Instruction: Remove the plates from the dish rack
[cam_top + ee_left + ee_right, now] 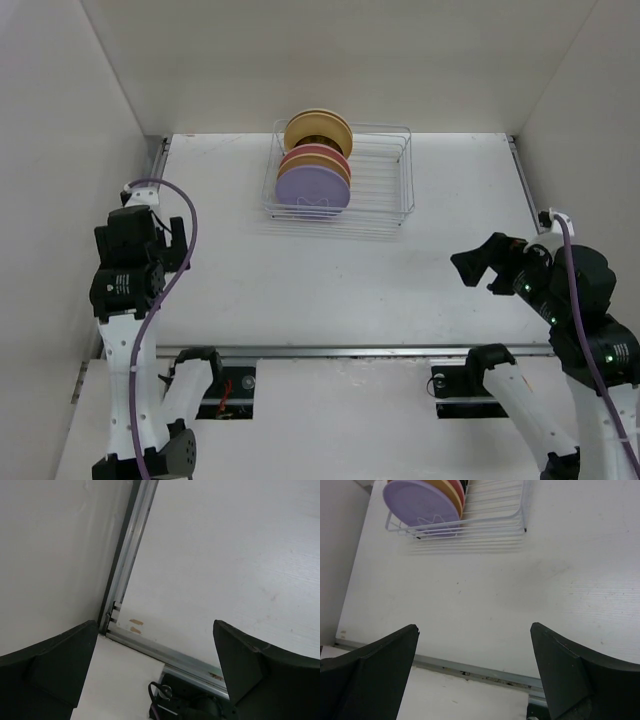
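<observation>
The dish rack point(385, 185) is a white wire basket at the back middle of the table. Several plates stand upright in its left half: a lavender plate point(313, 188) in front, a pink plate point(318, 158) behind it and a yellow plate point(318, 130) at the back. The right wrist view shows the rack point(495, 525) and the lavender plate point(420, 502) at its top left. My left gripper point(178, 245) point(155, 625) is open and empty by the left wall, far from the rack. My right gripper point(478, 268) point(474, 626) is open and empty at the right, pointing towards the rack.
White walls enclose the table on the left, back and right. A metal rail point(350, 351) runs along the near edge, and another rail point(125, 560) runs along the left wall. A white mount point(556, 215) with a cable sits on my right arm.
</observation>
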